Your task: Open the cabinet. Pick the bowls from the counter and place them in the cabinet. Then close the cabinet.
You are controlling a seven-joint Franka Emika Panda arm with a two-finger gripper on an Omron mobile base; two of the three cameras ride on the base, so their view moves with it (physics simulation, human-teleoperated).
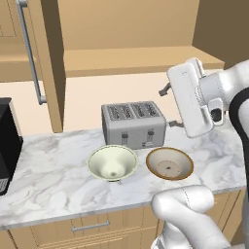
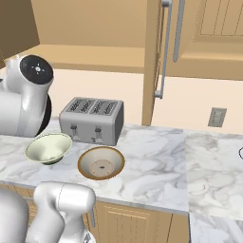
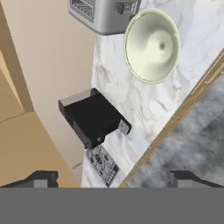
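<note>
The two-finger gripper [image 3: 112, 178] hangs with its dark fingertips [image 3: 41, 178] spread wide apart and nothing between them, above the long white-and-grey marbled stone counter [image 3: 131, 100]. Seen from the hand, it looks down on the deep cream bowl [image 3: 152, 46], the end of the silver four-slot toaster [image 3: 103, 15] and a black boxy appliance [image 3: 92, 118] against the beige wall; what kind of appliance that is cannot be told.

The base views add the shallower brown-rimmed bowl [image 1: 169, 164], sitting just beside the cream one [image 1: 112, 163] in front of the toaster [image 1: 133, 124], both upright on the counter [image 1: 44, 180]. The white arm's wrist is raised above the counter's right part in the left base view, hand turned sideways.

The tall light-wood wall cabinet [image 1: 131, 29] stands open, its door [image 1: 51, 63] swung out edge-on with a long silver bar handle [image 1: 30, 53]; bare shelves show inside. The right base view shows a wall outlet [image 2: 217, 117] and wood drawers [image 2: 128, 223] below.
</note>
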